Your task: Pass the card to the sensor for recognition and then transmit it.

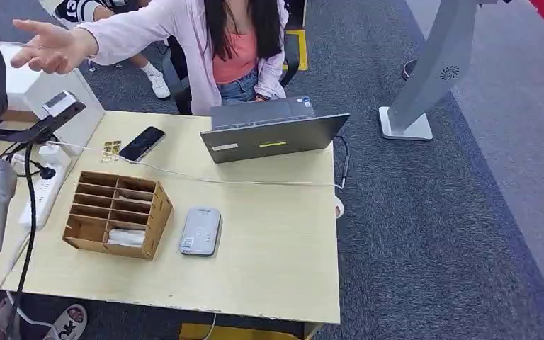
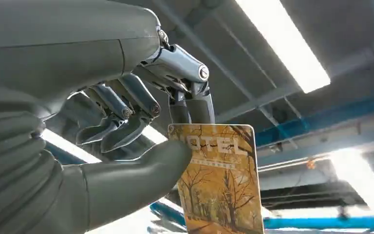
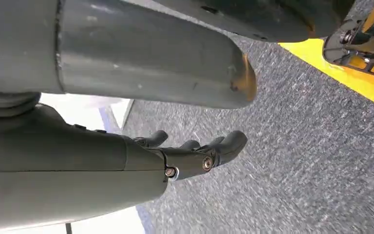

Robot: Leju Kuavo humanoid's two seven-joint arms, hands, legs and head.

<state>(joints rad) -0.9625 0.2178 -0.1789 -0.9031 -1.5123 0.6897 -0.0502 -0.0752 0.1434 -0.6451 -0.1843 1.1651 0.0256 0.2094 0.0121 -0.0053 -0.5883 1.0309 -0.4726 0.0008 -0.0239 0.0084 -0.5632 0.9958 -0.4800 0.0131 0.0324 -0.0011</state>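
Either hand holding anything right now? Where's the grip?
The left hand pinches the hotel card at one end, between thumb and a finger. The right hand holds nothing.

Card (image 2: 221, 185): "OTEL" legible, first letter hidden by thumb; smaller line beneath unreadable.

Grey sensor (image 1: 200, 231) flat on table (image 1: 276, 241) beside wooden organizer (image 1: 117, 214) (laptop (image 1: 273, 131) behind).

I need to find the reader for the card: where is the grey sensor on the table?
In the head view the grey sensor lies flat on the table, near its front middle, just right of the wooden organizer and in front of the laptop.
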